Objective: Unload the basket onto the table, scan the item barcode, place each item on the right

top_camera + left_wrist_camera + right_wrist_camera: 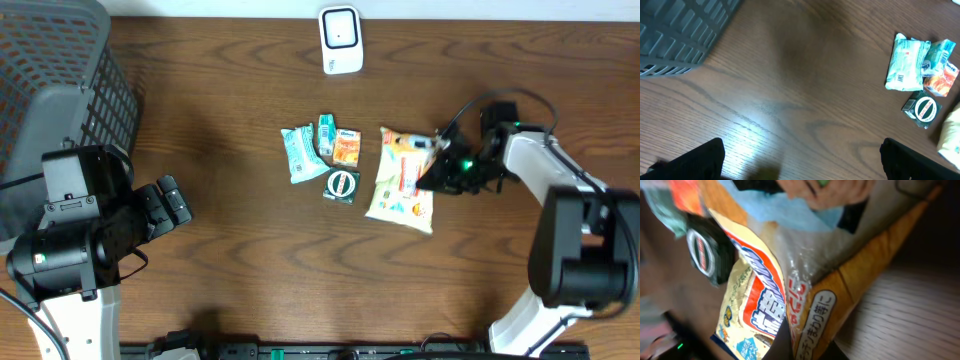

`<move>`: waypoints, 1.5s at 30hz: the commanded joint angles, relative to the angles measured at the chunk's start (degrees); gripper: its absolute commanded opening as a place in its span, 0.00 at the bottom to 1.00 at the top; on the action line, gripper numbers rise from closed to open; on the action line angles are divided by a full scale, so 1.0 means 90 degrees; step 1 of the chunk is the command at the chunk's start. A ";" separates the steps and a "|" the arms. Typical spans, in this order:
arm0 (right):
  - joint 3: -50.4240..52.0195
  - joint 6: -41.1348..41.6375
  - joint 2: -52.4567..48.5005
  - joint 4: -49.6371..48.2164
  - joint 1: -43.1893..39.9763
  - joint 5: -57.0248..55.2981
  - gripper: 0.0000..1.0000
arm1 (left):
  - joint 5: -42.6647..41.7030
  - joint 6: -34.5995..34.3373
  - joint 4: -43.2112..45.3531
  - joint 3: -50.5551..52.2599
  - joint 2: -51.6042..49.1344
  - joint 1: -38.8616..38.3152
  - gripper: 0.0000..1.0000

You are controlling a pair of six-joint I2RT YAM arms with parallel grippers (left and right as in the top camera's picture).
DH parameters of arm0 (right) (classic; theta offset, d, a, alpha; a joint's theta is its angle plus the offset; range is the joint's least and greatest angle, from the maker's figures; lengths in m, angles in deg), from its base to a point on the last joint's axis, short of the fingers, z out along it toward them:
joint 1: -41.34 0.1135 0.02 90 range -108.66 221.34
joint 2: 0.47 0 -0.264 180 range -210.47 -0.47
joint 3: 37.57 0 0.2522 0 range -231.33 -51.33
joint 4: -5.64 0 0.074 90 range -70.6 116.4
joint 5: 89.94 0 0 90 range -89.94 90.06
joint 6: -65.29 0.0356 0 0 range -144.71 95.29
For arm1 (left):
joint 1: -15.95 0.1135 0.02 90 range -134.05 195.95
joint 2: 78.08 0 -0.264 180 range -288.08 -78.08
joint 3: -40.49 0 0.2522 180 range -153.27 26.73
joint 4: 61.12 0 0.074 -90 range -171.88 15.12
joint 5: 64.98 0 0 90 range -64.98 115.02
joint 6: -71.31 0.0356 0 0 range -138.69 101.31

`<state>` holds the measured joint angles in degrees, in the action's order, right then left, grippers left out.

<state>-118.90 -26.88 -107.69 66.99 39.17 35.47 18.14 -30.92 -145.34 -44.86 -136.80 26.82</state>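
The cream and orange printed plastic pouch point(400, 180) lies on the brown wooden table point(250, 280), right of centre, and the right gripper point(432, 165) has its jaws pressed together on the pouch's right edge, pinching the thin film there and bending it up off the table. In the right wrist view the pouch fills the frame, its crimped side seam running down to the dark finger. The step in hand looks like the grasp, with the lift just begun, since the pouch's held edge is off the wood. Next it should be raised and carried to the white box-shaped barcode scanner point(340, 40) at the far edge, then turned so the barcode faces it; no barcode shows on the upper face, so a flip may be needed, and a floppy pouch held by one edge could sag or slip. Just to its left sit a dark packet with a round label point(341, 186), an orange sachet point(346, 147), a small teal carton point(326, 133) and a pale teal packet point(298, 153). Well apart, the left gripper point(802, 160) hangs spread wide and empty near the grey mesh basket point(60, 60).
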 commanded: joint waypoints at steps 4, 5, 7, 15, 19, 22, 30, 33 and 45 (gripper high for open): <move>-0.0612 0.0449 0.1513 0.0085 0.0508 -0.1928 0.01 | 0.0104 -0.0061 -0.0002 0.0017 0.0000 0.0034 0.98; -0.0612 0.0561 0.1681 0.0119 0.0641 -0.2446 0.01 | 0.0104 -0.0058 -0.0002 0.0017 0.0000 0.0034 0.98; -0.0610 0.0787 0.1953 0.0240 0.0945 -0.3699 0.01 | 0.0104 -0.0061 -0.0002 0.0017 0.0000 0.0034 0.97; -0.0508 0.1479 0.2042 0.0571 0.2482 -0.8575 0.01 | 0.0104 -0.0058 -0.0002 0.0017 0.0000 0.0034 0.98; -0.0508 0.1479 0.1872 0.0636 0.2866 -0.8998 0.01 | 0.0104 -0.0061 -0.0002 0.0017 0.0000 0.0034 0.98; -0.0500 0.1564 0.1647 0.0784 0.3048 -0.8995 0.01 | 0.0104 -0.0061 -0.0002 0.0017 0.0000 0.0034 0.98; -0.0449 0.1603 0.0585 0.1205 0.3135 -0.9420 0.01 | 0.0104 -0.0061 -0.0002 0.0017 0.0000 0.0034 0.98; -0.0452 0.1795 0.0352 0.1409 0.3220 -0.9369 0.01 | 0.0104 -0.0061 -0.0002 0.0017 0.0000 0.0034 0.98; -0.0549 0.1814 0.0274 0.1375 0.4138 -0.7441 0.44 | 0.0104 -0.0058 -0.0002 0.0017 0.0000 0.0034 0.98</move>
<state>-122.88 -11.50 -105.54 79.52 74.56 -36.85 18.14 -30.92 -145.34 -44.86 -136.80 26.82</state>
